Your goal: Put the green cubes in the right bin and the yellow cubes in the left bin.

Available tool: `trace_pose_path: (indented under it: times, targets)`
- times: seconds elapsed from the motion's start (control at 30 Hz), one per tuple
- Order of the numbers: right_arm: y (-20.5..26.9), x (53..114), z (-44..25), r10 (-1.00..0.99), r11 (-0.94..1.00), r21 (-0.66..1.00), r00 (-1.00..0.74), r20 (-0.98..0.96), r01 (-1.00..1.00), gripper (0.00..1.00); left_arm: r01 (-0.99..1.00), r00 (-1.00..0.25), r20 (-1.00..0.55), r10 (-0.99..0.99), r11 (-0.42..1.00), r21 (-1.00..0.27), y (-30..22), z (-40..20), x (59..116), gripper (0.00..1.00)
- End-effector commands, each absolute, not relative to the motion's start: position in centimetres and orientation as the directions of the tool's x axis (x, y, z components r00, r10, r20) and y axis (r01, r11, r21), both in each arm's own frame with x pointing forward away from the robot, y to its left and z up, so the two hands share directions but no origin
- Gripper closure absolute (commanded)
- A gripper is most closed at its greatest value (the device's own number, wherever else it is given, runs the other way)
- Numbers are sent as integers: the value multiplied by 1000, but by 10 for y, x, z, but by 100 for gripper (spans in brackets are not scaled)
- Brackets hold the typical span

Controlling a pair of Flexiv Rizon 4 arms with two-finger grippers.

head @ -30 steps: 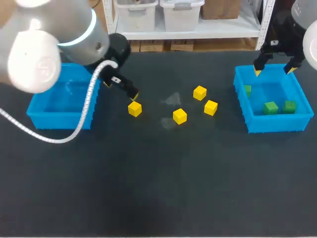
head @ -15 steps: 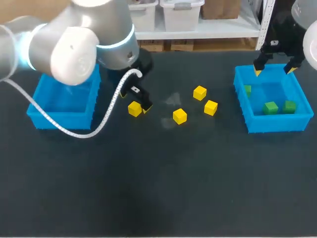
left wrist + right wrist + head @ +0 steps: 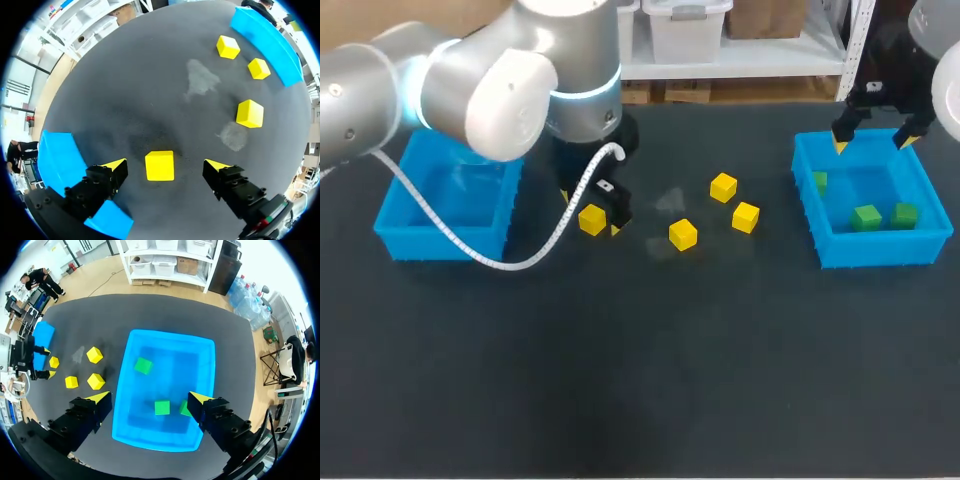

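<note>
We see a matt dark tabletop (image 3: 650,380) with pale scuffs (image 3: 667,200), a smooth blue plastic right bin (image 3: 875,250), and matt yellow cubes (image 3: 683,234)

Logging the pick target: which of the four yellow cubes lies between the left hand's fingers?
The leftmost cube, nearest the left bin; the other three lie beyond the left hand.

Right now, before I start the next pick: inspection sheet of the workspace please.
Surface: dark table, two pale smudges near the middle.
Job's things: four yellow cubes loose on the table; three green cubes in the right bin; left bin, visible part shows no cubes.
Clutter: nothing seen.
Grippers: left gripper open, straddling one yellow cube, not touching it; right gripper open above the right bin.
Cables: white cable loops off the left arm, over the table.
Surroundings: nothing seen reaching over the table.
</note>
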State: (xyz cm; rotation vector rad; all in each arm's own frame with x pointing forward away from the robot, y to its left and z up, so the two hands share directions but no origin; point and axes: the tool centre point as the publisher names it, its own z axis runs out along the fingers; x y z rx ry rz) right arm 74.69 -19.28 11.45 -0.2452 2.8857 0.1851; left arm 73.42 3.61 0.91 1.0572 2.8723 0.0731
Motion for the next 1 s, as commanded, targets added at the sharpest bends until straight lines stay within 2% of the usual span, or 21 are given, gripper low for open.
trace_pose_path:
  times: [0.03, 0.47, 0.5, 0.57, 0.6, 0.87, 1.0]
  targets:
    - [-193, 744, 114, -148, 978, 103, -956, -253, -179, 0, 637, -769, -11, 639, 768, 65, 35, 5, 740, 0]
    - [-193, 744, 114, -148, 978, 103, -956, -253, -179, 0, 599, -800, 6, 599, 800, 26, 36, -7, 742, 0]
    - [-193, 744, 114, -148, 978, 103, -956, -253, -179, 0, 600, -800, 7, 600, 800, 25, 36, -8, 741, 12]
    - [-193, 744, 114, -148, 978, 103, -956, -253, -179, 0, 604, -797, 11, 604, 796, 28, 36, -9, 740, 66]
    - [-193, 744, 114, -148, 978, 103, -956, -253, -179, 0, 605, -796, 12, 605, 796, 29, 35, -9, 739, 98]
    - [-193, 744, 114, -148, 978, 103, -956, -253, -179, 0, 612, -791, 24, 612, 789, 47, 37, -9, 732, 100]
    - [-193, 744, 114, -148, 978, 103, -956, -253, -179, 0, 613, -786, -35, 617, 786, 85, 42, 14, 733, 100]
